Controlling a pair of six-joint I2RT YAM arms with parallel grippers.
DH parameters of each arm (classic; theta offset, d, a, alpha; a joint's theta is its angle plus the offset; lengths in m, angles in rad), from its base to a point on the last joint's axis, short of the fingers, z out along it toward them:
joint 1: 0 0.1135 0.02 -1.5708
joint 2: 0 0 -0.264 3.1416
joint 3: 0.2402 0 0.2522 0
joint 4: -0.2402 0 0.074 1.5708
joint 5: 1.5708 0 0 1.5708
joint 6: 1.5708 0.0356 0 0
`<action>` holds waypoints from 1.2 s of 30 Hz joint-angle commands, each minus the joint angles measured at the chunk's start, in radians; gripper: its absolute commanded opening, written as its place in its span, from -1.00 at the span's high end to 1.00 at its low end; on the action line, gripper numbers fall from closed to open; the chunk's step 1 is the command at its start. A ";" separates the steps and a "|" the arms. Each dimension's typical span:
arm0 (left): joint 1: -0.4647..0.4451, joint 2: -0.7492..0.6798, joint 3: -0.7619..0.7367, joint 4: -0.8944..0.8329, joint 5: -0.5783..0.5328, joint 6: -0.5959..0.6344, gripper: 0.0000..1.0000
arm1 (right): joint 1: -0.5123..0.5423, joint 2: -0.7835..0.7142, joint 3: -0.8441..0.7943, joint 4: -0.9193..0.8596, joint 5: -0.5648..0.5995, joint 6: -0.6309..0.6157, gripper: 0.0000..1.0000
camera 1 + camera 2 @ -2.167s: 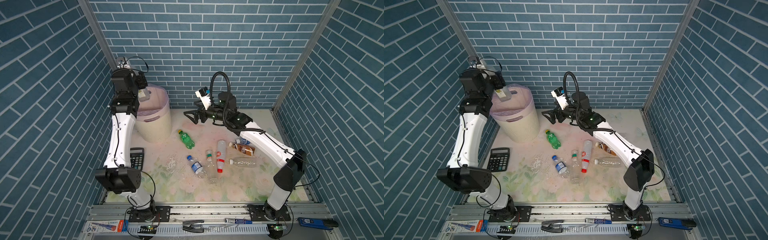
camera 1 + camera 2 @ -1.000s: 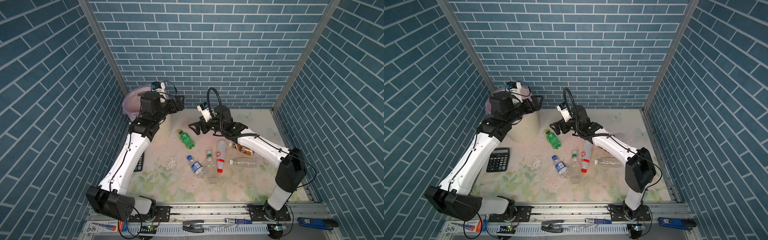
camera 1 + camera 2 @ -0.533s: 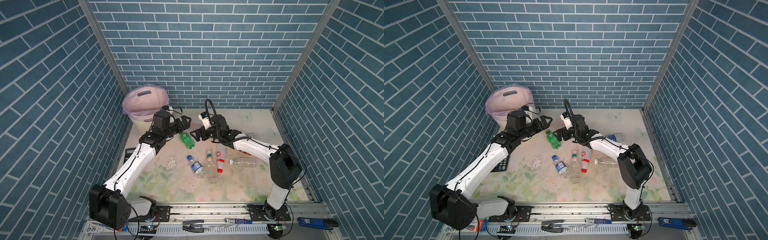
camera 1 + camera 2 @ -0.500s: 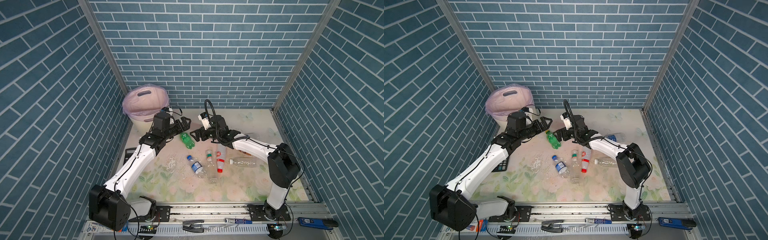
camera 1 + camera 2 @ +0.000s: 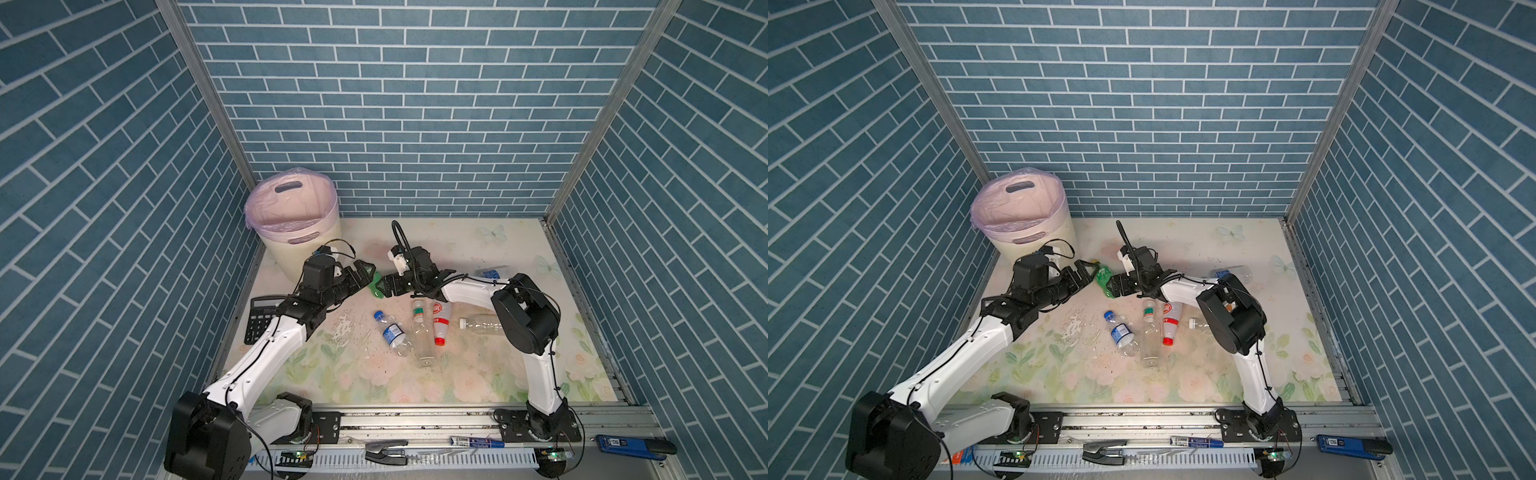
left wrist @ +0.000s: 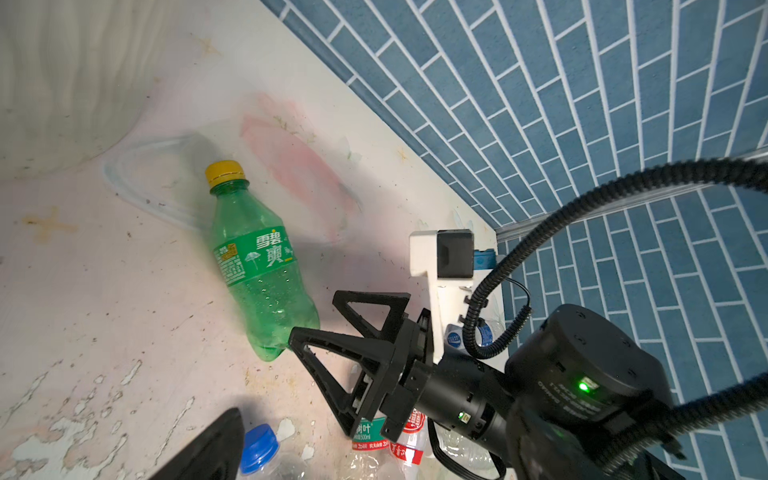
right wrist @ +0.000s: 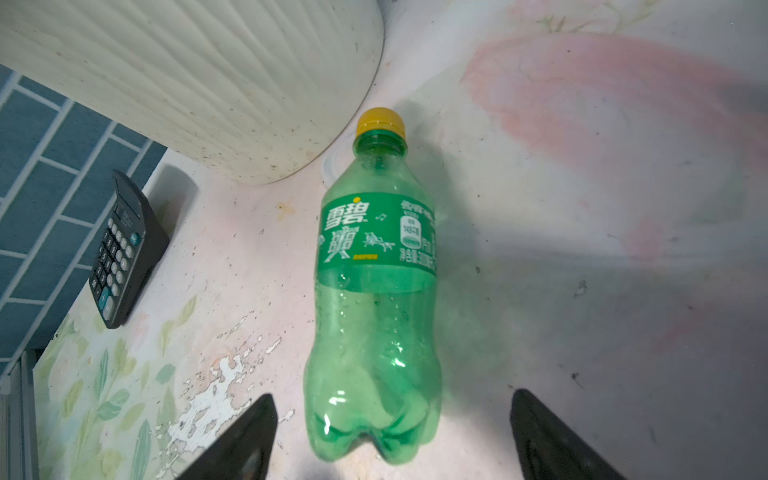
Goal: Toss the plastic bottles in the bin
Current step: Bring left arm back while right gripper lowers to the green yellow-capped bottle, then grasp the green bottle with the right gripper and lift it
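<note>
A green bottle (image 7: 374,291) with a yellow cap lies on the floor mat beside the bin (image 5: 282,253). My right gripper (image 7: 392,432) is open, a finger on each side of the bottle's base with a gap on both sides. In both top views it (image 5: 1115,286) meets the bottle (image 5: 1104,277) from the right. My left gripper (image 5: 361,270) hovers open just left of the bottle, holding nothing. Both of its fingers (image 6: 216,449) show in the left wrist view. Several more plastic bottles lie mid-mat: blue-capped (image 5: 390,332), green-labelled (image 5: 422,332), red-capped white (image 5: 440,322), plain clear (image 5: 482,324).
A black calculator (image 5: 259,316) lies by the left wall, under my left arm. Another blue-labelled bottle (image 5: 492,273) lies behind my right forearm. The bin's pink bag (image 5: 1017,208) is open at the top. Brick walls close in three sides.
My left arm swung down from over the bin to the green bottle's left side. My right gripper dropped nearly straight down to the bottle's base, its fingers narrowing a little.
</note>
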 commanded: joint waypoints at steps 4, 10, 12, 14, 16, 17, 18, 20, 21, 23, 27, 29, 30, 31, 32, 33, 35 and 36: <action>0.021 -0.053 -0.078 0.046 -0.003 -0.015 -0.99 | 0.024 0.042 0.080 0.007 -0.002 0.010 -0.73; 0.049 -0.054 -0.114 0.059 0.016 -0.017 -0.99 | 0.031 0.119 0.144 -0.035 0.015 0.002 -0.65; 0.057 -0.055 -0.117 0.061 0.025 -0.016 -0.99 | 0.038 0.139 0.167 -0.055 0.031 -0.001 -0.63; 0.065 -0.054 -0.126 0.065 0.030 -0.017 -0.99 | 0.045 0.164 0.199 -0.097 0.058 -0.012 -0.58; 0.072 -0.053 -0.135 0.070 0.038 -0.022 -0.99 | 0.051 0.183 0.220 -0.128 0.077 -0.016 -0.53; 0.075 -0.054 -0.141 0.074 0.041 -0.027 -0.99 | 0.052 0.189 0.230 -0.142 0.086 -0.016 -0.49; 0.077 -0.053 -0.146 0.079 0.044 -0.031 -0.99 | 0.052 0.194 0.233 -0.149 0.092 -0.014 -0.46; 0.080 -0.052 -0.155 0.086 0.047 -0.039 -0.99 | 0.053 0.197 0.232 -0.151 0.099 -0.013 -0.37; 0.082 -0.050 -0.158 0.091 0.048 -0.042 -0.99 | 0.053 0.196 0.231 -0.154 0.100 -0.013 -0.32; 0.084 -0.042 -0.160 0.096 0.054 -0.048 -0.99 | 0.052 0.190 0.228 -0.156 0.103 -0.015 -0.24; 0.088 -0.023 -0.154 0.108 0.059 -0.058 -0.99 | 0.053 0.169 0.215 -0.156 0.105 -0.017 -0.07; 0.090 -0.008 -0.153 0.129 0.069 -0.074 -0.99 | 0.053 0.149 0.197 -0.150 0.102 -0.016 -0.03; 0.090 0.000 -0.151 0.139 0.073 -0.084 -0.99 | 0.052 0.139 0.188 -0.146 0.104 -0.015 -0.03; 0.091 0.012 -0.150 0.153 0.080 -0.093 -0.99 | 0.052 0.126 0.176 -0.146 0.106 -0.011 -0.01; 0.090 0.021 -0.150 0.166 0.087 -0.105 -0.99 | 0.051 0.112 0.167 -0.144 0.102 -0.011 0.00; 0.090 0.031 -0.149 0.178 0.091 -0.115 -0.99 | 0.051 0.099 0.154 -0.139 0.098 -0.011 0.00; 0.090 0.043 -0.150 0.194 0.095 -0.135 -0.99 | 0.051 0.058 0.128 -0.130 0.093 -0.011 0.01; 0.090 0.047 -0.149 0.201 0.096 -0.140 -0.99 | 0.052 0.045 0.118 -0.127 0.094 -0.013 0.01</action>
